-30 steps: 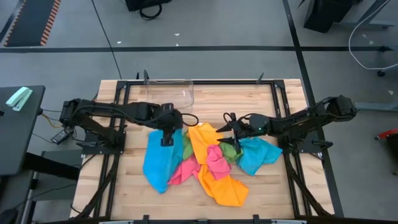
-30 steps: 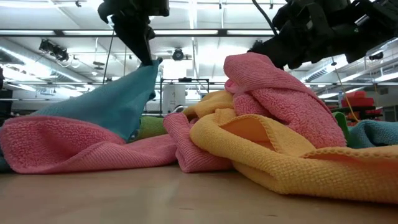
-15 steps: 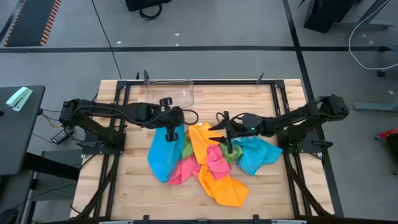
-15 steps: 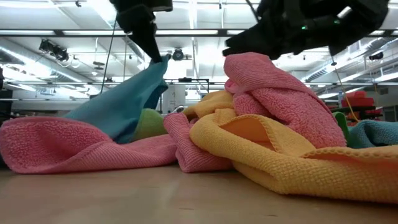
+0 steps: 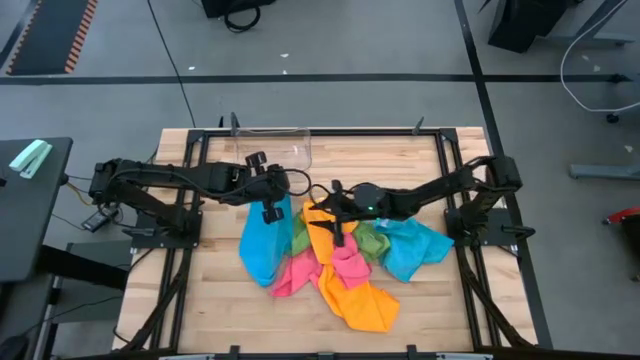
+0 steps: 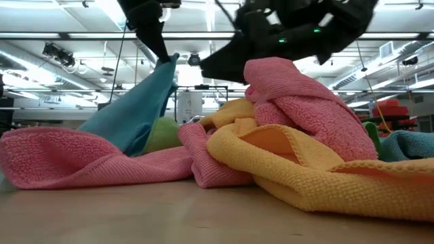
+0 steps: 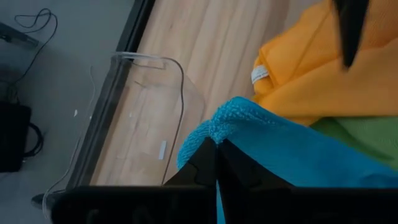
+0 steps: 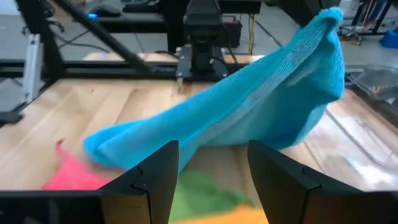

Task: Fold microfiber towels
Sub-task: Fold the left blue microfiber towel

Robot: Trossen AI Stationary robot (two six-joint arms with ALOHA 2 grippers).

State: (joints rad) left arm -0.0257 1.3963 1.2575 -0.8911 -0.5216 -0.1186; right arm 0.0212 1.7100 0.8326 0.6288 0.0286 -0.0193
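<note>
Lifting a blue towel (image 5: 262, 240) by one corner with the left pincer (image 5: 270, 208), clamped tight on that corner. Hangs from the grip and slopes down to the tabletop (image 5: 420, 300), lower part resting beside the pink towel (image 5: 345, 262) at the heap's left edge. To do this well: raise straight and slowly until the whole cloth clears the heap, so that no neighbour drags along; keep the pinch at the very corner, since a second corner must be found next.

Right pincer (image 5: 335, 215) reaches in over the orange towel (image 5: 350, 295), just beside the raised corner, fingers (image 8: 155, 180) spread apart and holding nothing. Blue cloth lies straight ahead of it, apart, not touching. Best aimed at the neighbouring corner along the top edge; probably hidden in the drape, hard to tell from here. Once both corners are held, pull apart level, then lay flat on bare wood.

Rest of the heap sits mid-tabletop: green towel (image 5: 372, 240) under the orange, a second blue one (image 5: 412, 250) at the right. Clear bin (image 5: 285, 150) stands at the far edge, behind the left pincer, well apart from the cloths.
</note>
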